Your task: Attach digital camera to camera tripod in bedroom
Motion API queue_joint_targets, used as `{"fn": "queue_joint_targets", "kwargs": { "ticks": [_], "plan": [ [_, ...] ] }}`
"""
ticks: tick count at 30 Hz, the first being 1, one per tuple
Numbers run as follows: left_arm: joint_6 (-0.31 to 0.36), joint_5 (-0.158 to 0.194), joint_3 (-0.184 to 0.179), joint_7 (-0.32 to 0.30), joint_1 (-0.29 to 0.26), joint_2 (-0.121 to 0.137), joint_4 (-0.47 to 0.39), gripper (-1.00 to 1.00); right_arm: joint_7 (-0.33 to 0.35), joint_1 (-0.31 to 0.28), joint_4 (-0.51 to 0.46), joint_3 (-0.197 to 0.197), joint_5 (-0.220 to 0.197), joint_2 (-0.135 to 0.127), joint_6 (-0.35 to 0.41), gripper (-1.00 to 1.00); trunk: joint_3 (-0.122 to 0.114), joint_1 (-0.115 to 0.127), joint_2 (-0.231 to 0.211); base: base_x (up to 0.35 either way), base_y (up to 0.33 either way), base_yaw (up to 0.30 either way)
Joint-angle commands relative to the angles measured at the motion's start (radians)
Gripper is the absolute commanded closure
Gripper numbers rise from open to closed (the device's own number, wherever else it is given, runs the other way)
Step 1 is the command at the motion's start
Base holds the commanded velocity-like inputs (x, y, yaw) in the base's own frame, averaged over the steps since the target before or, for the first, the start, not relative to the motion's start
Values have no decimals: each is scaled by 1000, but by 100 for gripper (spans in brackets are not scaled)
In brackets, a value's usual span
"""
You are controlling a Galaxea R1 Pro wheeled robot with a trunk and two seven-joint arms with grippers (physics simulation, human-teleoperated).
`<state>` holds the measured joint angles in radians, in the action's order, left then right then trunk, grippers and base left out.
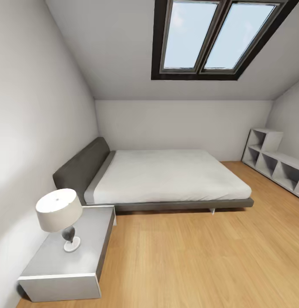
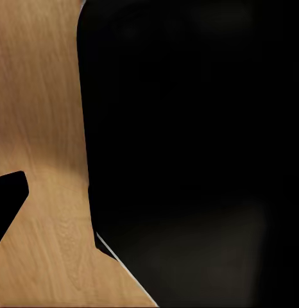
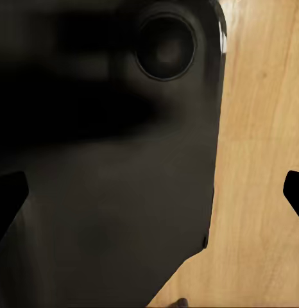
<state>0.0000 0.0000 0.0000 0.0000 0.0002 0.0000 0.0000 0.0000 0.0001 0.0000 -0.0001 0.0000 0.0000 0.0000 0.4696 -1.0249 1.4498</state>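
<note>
I am in the bedroom, with white walls, a light wood floor (image 1: 201, 261) and a skylight (image 1: 218, 36) in the sloped ceiling. The digital camera and the camera tripod are out of view. My right gripper (image 3: 149, 199) is open: its dark fingertips (image 3: 8, 202) sit at opposite edges of the right wrist view with nothing held between them. In the left wrist view one fingertip (image 2: 8, 202) of my left gripper (image 2: 149, 199) shows over the wood floor, set wide like the right one; the other is lost against a black shape.
A grey bed (image 1: 166, 175) with a dark headboard stands against the left wall. A grey nightstand (image 1: 87, 239) with a white lamp (image 1: 59, 211) is near left. White cube shelves (image 1: 278, 164) line the right wall. A dark rounded body (image 3: 111, 160) lies close to both wrist cameras.
</note>
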Motion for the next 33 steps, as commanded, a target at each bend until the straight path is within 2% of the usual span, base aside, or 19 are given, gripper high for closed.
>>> {"fn": "queue_joint_targets", "kwargs": {
  "ticks": [1,7,14,21,25,33],
  "plan": [
    [0,0,0,0,0,0,0,-100,0,0,0,0,0,0,0,-100,0,0,0,0,0,0],
    [-3,7,14,3,4,-5,-9,-100,5,-2,2,5,9,1,4,-100,0,0,0,0,0,0],
    [-42,46,50,3,4,-5,-38,-100,4,-2,2,5,11,1,1,-100,0,0,0,0,0,0],
    [-53,85,55,3,4,-5,-41,-100,2,-2,2,2,6,2,-15,-100,0,0,0,0,0,-18],
    [-55,107,55,3,4,-5,-42,-100,-3,-2,2,-7,-1,2,-26,-100,0,0,0,0,0,-182],
    [-57,106,49,3,4,-4,-45,-100,-4,-2,2,-9,-3,0,-68,-100,0,0,0,0,0,-201]
  ]
}}
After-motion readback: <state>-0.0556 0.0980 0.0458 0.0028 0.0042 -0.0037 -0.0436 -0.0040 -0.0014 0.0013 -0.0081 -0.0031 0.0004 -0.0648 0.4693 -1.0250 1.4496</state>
